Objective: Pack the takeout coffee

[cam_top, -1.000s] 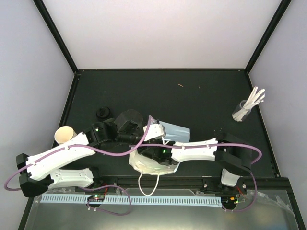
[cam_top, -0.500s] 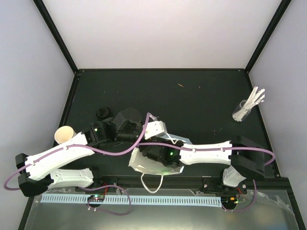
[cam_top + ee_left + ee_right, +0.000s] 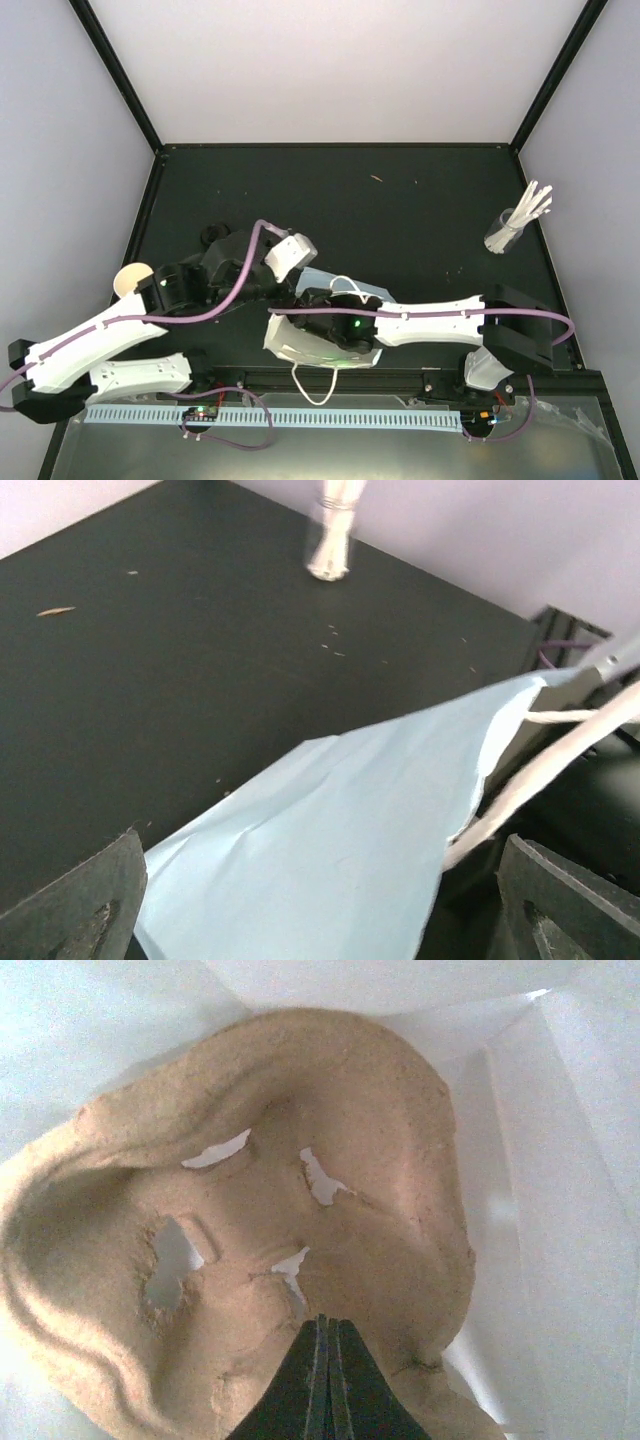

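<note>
The light-blue bag (image 3: pixel 330 850) lies under the left gripper (image 3: pixel 325 900), whose fingers are spread wide and hold nothing. Inside it, the brown cup carrier (image 3: pixel 380 1160) sits just ahead of the right gripper (image 3: pixel 325 1332), whose fingers are pressed together on nothing. A cream cup (image 3: pixel 130 280) sits well behind the left fingers.

Overhead, I can't make out my right claw (image 3: pixel 322 1322) (it's sunk inside the bag (image 3: pixel 290 345)). My left arm (image 3: pixel 100 335) covers part of the cup (image 3: pixel 129 279) at 9 o'clock. In the left wrist view, the glass of sticks (image 3: pixel 335 535) at 12 o'clock is blurred and cropped by the top edge.
</note>
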